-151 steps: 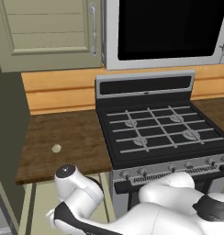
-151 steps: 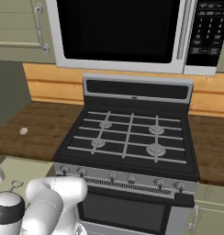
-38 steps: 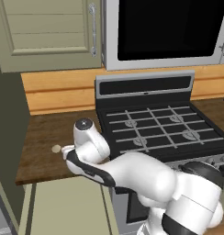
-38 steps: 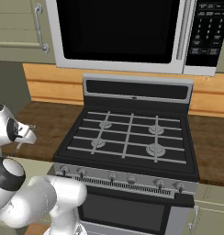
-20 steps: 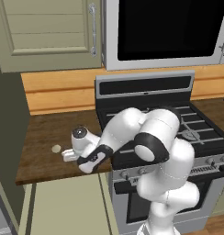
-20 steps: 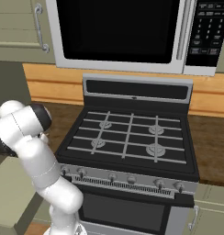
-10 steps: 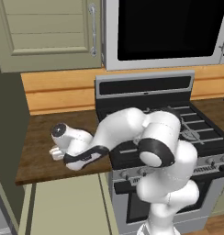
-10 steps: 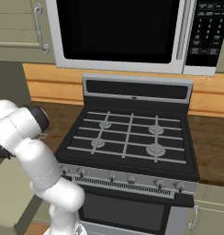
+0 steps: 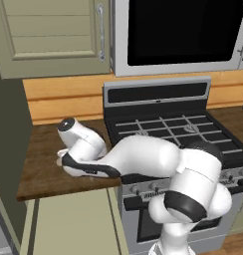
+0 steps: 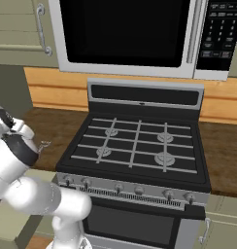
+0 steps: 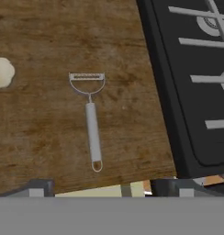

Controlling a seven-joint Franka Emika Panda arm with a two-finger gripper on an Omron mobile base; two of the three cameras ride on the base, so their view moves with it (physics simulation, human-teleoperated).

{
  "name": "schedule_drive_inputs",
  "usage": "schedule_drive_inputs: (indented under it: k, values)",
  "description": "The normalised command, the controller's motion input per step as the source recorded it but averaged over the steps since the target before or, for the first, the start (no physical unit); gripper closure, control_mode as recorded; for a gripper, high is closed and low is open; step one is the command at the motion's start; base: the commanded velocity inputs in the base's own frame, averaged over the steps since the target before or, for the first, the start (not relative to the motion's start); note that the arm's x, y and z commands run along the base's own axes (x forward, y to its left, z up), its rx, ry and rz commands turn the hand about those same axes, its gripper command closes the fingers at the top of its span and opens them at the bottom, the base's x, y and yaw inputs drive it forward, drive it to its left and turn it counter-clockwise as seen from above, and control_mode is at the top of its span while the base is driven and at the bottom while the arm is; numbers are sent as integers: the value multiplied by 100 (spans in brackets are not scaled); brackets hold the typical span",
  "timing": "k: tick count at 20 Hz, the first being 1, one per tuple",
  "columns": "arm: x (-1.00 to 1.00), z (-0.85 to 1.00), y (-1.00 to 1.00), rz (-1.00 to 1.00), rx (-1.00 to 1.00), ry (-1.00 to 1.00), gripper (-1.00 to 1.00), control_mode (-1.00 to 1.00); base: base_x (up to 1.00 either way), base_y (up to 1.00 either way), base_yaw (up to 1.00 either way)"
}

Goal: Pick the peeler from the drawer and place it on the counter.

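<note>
Counter (image 11: 49, 137) bears peeler (image 11: 90, 119); pincer (image 11: 102, 186) spread, empty.

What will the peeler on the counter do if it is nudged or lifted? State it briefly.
The peeler looks like slim metal, so it is probably stiff and light. It lies flat on the wood-grain counter, and its wide loop head should keep it from rolling; a push would more likely slide or pivot it. The thin smooth handle could slip in a pinch grip.
</note>
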Motion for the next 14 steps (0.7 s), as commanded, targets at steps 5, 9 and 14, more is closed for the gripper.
schedule_drive_inputs:
  k: [5,9,14]
  values:
    - [-75,0,-57,0,0,-8,-100,-100,0,0,0]
    - [-52,38,-7,0,0,-13,-100,-100,0,0,0]
    - [-29,65,0,3,0,-12,-100,-100,0,0,0]
